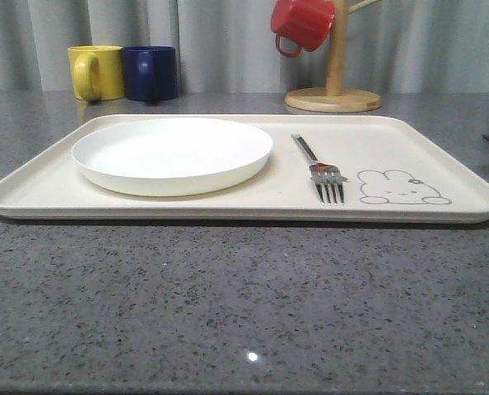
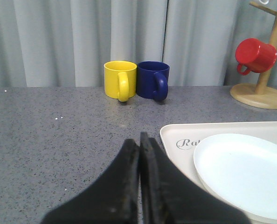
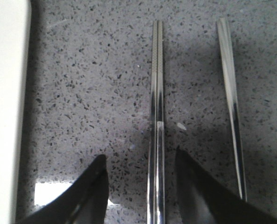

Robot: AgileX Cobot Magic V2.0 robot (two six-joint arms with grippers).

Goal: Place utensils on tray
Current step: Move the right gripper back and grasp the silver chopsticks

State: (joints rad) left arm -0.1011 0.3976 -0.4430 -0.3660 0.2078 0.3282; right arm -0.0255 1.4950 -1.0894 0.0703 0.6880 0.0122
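Note:
The cream tray (image 1: 55,193) lies across the table with a rabbit drawing (image 1: 401,188) at its right. On it, a silver four-tined fork (image 1: 320,169) rests to the right of the plate, tines toward the front. In the right wrist view a pair of silver chopsticks (image 3: 156,107) lies on the grey table beside the tray's edge (image 3: 5,93). My right gripper (image 3: 139,156) is open, and the chopsticks run between its fingers without touching them. A tapered silver handle (image 3: 231,93) lies just outside the gripper. My left gripper (image 2: 137,140) is shut and empty, above the table by the tray's corner (image 2: 169,135).
A round white plate (image 1: 172,154) takes up the tray's left half. A yellow mug (image 1: 95,72) and a blue mug (image 1: 151,72) stand at the back left. A wooden mug tree (image 1: 335,82) holding a red mug (image 1: 302,23) stands at the back right. Bare speckled table lies in front of the tray.

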